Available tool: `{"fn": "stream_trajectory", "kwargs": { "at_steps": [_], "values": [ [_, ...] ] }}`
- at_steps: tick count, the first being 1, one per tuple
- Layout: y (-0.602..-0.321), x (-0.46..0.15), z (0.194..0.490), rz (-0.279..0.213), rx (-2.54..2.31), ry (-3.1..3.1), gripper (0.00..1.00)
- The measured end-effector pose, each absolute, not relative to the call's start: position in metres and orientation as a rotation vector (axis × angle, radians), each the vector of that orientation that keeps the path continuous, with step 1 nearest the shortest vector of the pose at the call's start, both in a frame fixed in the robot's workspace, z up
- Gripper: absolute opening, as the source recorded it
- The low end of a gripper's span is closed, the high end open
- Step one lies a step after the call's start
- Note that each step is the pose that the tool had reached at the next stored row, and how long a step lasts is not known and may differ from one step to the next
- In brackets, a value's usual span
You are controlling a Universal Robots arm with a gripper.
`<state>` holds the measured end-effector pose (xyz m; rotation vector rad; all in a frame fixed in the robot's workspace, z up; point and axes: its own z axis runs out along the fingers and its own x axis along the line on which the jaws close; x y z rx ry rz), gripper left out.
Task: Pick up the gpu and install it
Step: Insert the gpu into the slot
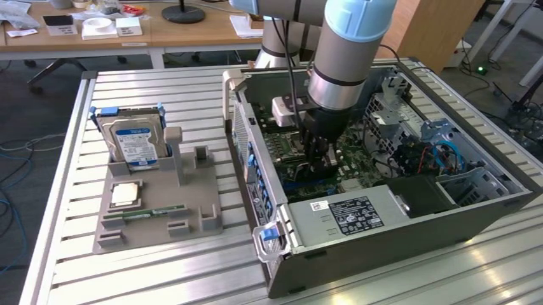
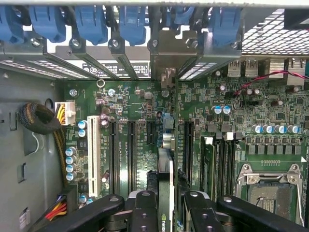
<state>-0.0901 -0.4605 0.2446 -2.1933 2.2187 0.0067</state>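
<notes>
We see the gripper [image 2: 169, 205] pinching the gpu [image 2: 164, 169] between its two black fingers [image 2: 145, 212], one on each face of the card. The card stands on its edge and shows as a narrow strip running away from the gripper. It hangs over the green motherboard [image 2: 270, 121], lined up lengthwise with the long black expansion slots [image 2: 131, 150] and lying between two of them. We cannot tell whether its lower edge already sits in a slot.

A white slot [image 2: 94, 150] lies further to one side, and the open processor socket [image 2: 270, 193] lies on the other. Beyond the far end of the card runs a row of blue latches [image 2: 91, 21] at the case wall.

In the exterior view the arm reaches straight down into the open computer case [image 1: 382, 241], with the gripper [image 1: 321, 162] low inside it, close above the board. The case lies on its side on the slatted metal desk [image 1: 170, 279]. Towards the exterior view's left, well apart from the case, a grey tray [image 1: 152, 229] carries an upright hard drive [image 1: 136, 143], a small green memory stick [image 1: 157, 211] and a square processor chip [image 1: 126, 192]
</notes>
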Motion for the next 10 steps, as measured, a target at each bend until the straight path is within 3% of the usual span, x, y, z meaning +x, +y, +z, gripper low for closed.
{"fn": "stream_trajectory", "kwargs": {
  "at_steps": [10],
  "values": [
    [-0.4605, -0.0907, 0.2439, 0.007, -2.193, 2.219, 0.26]
  ]
}}
